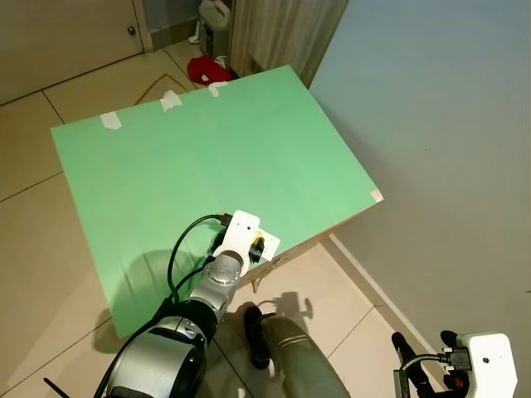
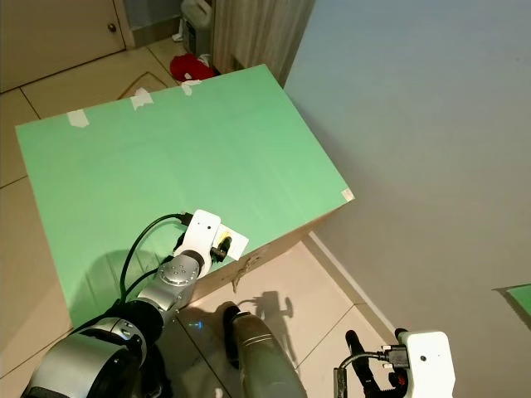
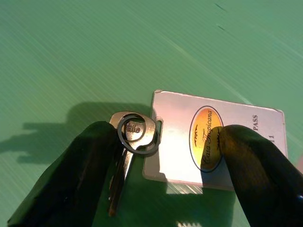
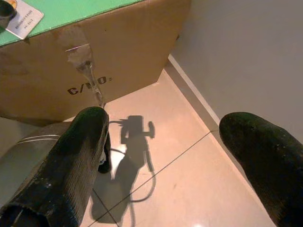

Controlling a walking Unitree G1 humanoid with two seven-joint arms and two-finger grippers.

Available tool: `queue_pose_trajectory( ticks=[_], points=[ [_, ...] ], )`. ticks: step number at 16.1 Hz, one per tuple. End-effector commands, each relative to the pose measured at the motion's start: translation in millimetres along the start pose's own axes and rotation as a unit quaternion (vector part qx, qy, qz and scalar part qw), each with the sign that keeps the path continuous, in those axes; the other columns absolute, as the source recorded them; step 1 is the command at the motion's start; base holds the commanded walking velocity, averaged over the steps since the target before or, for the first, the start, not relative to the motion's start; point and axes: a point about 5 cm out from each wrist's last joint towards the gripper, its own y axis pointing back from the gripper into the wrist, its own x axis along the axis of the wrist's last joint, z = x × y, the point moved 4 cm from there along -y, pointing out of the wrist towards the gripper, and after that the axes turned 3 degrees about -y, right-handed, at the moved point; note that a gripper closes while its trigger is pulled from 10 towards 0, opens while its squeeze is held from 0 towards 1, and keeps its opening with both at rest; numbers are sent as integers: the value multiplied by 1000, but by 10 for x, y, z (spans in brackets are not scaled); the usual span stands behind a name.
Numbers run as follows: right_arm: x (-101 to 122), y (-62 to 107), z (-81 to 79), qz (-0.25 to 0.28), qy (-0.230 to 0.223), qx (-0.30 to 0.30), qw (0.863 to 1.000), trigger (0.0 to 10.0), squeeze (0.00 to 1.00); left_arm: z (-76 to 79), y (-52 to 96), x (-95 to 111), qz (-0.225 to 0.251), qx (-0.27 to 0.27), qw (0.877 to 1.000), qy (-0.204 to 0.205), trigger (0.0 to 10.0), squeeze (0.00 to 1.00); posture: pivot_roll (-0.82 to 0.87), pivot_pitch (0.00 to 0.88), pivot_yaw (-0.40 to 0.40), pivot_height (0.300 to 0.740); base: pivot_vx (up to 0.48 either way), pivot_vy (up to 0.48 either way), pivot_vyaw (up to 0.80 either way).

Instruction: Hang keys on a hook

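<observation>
A silver key on a ring (image 3: 135, 132) lies flat on the green top of a cardboard box (image 1: 207, 157), joined to a white card tag (image 3: 180, 137) with a yellow oval logo. Both rest close to the box's near right edge, where the card (image 1: 268, 243) shows as a small white patch. My left gripper (image 3: 165, 142) hovers right over them, open, with one black finger (image 3: 90, 161) beside the key and the other over the card's far side. My right gripper (image 1: 423, 342) hangs off the box's right side, higher than its top, open and holding nothing.
The box's brown side (image 4: 118, 56) drops to the tiled floor (image 4: 180, 156). A pale wall (image 1: 448, 141) runs close along its right. Beyond the box are a red cloth (image 1: 207, 68) and a white jug (image 1: 216, 15). Tape strips (image 1: 170, 101) mark the far edge.
</observation>
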Motion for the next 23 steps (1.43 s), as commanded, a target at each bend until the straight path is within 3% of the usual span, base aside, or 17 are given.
queue_pose_trajectory(
  ticks=[1,2,5,8,11,13,18,23],
  points=[
    [-79,29,76,-21,1,-11,1000,10000,0,125,30,-176,-39,-19,999,7,10000,0,-467,300,-219,722,0,0,0],
    [-65,14,81,-20,1,-11,1000,10000,0,132,37,-219,-51,-22,998,16,0,0,-468,299,-221,722,0,0,0],
    [-69,30,76,-21,2,-10,1000,10000,0,68,33,-238,-60,-12,998,16,0,0,-472,299,-225,722,0,0,0],
    [-79,50,87,-25,3,-11,1000,10000,0,-12,21,-192,-50,0,998,-48,0,0,-480,303,-229,722,0,0,0],
    [-84,49,86,-27,3,-11,1000,10000,0,22,9,-111,-30,-13,999,-25,0,0,-475,303,-230,722,0,0,0],
    [-84,37,76,-27,3,-8,1000,10000,0,86,-2,17,3,-34,999,-34,0,0,-470,303,-234,722,0,0,0],
    [-75,17,93,-28,6,-3,1000,10000,0,64,-9,59,10,-28,999,26,0,0,-457,306,-249,722,0,0,0],
    [-22,-243,32,-15,10,22,1000,10000,0,-85,-10,414,96,-11,995,27,0,0,-370,251,-231,722,0,0,0]
  ],
)
